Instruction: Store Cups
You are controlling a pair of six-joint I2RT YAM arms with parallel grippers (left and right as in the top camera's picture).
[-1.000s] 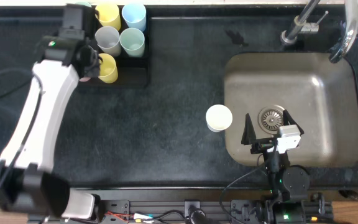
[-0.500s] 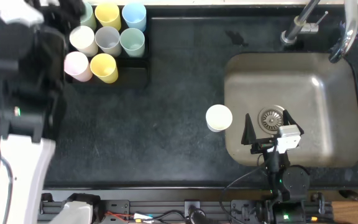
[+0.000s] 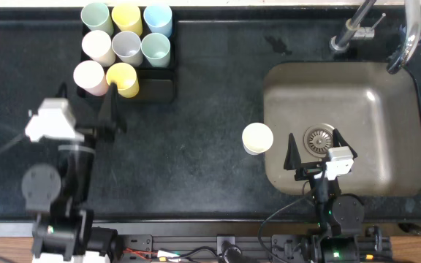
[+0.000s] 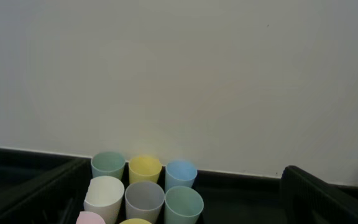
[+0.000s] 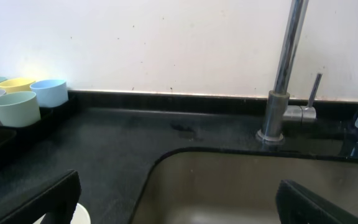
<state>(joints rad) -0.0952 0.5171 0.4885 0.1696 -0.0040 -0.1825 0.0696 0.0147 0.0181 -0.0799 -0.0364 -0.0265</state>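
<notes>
Black tabletop (image 3: 210,109) runs from a cup rack (image 3: 159,90) at the far left to a steel sink (image 3: 386,80) on the right. Eight cups stand in the rack, and the one slot beside the near yellow cup (image 3: 123,79) appears vacant.

One white cup (image 3: 257,137) remains loose. It stands on end on the tabletop, long axis vertical, just beside the sink's left rim.

My right fingers (image 3: 315,148) hang apart over the sink basin and hold nothing. The white cup lies close to their left.

My left fingers (image 3: 86,106) are also apart and hold nothing. They sit just in front of the rack, well apart from the white cup.

Assessment: the right arm is clearly nearer. A sideways approach towards the cup's wall looks suitable, followed by a long carry across to the vacant slot.
</notes>
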